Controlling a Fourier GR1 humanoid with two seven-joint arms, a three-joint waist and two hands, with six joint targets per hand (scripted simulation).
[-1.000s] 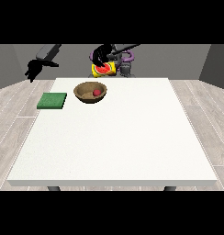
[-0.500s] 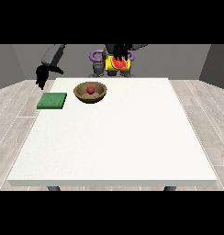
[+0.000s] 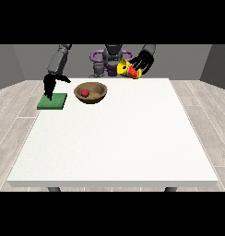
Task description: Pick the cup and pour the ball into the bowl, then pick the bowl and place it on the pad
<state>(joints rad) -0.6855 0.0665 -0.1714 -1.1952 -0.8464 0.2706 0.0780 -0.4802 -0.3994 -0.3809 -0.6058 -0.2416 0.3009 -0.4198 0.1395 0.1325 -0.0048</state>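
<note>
My hand at view's left (image 3: 50,84) hangs over the green pad (image 3: 52,101), fingers straight, pointing down. Bowl (image 3: 91,92) at pad's 3 o'clock on the surface (image 3: 114,138), red ball (image 3: 85,92) inside. Hand at view's right (image 3: 143,63), fingers clamped on tilted yellow cup (image 3: 129,70), at bowl's 2 o'clock.

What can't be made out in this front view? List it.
- Cup: its inside is too small to read; the robot hand at the view's right covers part of it.
- Robot hand at the view's left: whether it touches the green pad cannot be told.
</note>
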